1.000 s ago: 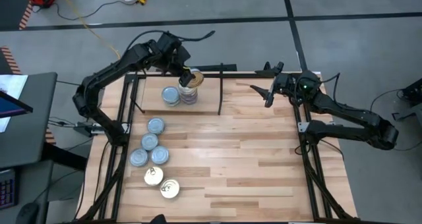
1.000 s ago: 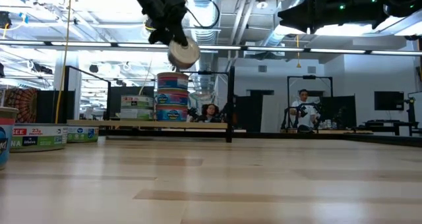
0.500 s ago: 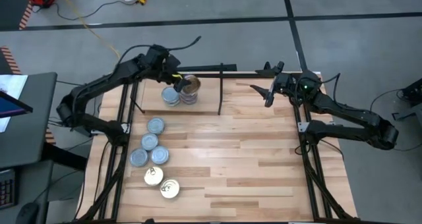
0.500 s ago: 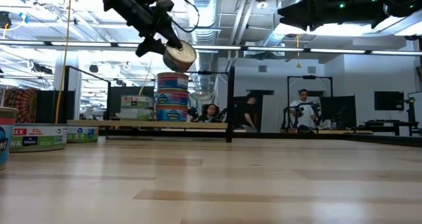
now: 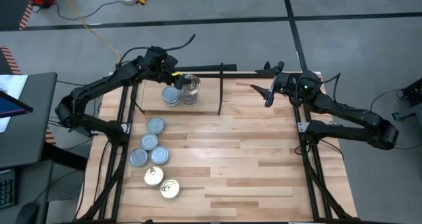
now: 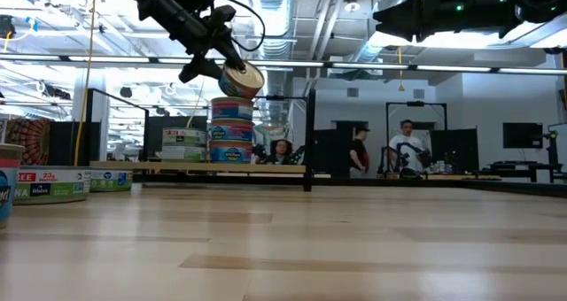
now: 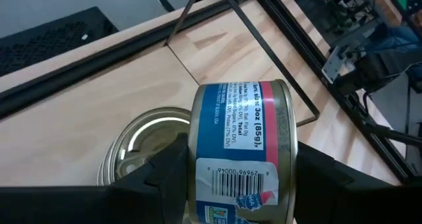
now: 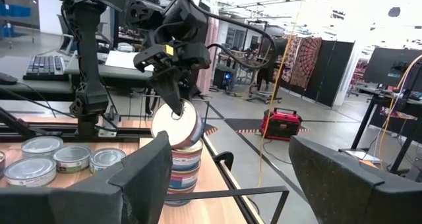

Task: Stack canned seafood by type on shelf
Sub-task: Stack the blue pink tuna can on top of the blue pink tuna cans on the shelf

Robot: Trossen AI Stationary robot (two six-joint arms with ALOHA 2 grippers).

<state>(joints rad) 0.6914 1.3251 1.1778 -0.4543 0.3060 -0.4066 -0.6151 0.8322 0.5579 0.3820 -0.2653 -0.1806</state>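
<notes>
The left gripper (image 6: 220, 64) clamps a tilted gold-topped tin (image 6: 241, 79) just above the taller stack (image 6: 232, 129) on the shelf (image 5: 201, 100); level it, centre it, then release; the right gripper (image 5: 269, 95) waits open beside the shelf.

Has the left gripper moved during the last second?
Yes. The left gripper, holding a tin, came down toward the taller stack on the shelf.

Bright, even overhead light; ceiling strips (image 6: 292, 64) glare at the low view's top, the near tabletop (image 6: 283, 248) soft, shadows faint.
</notes>
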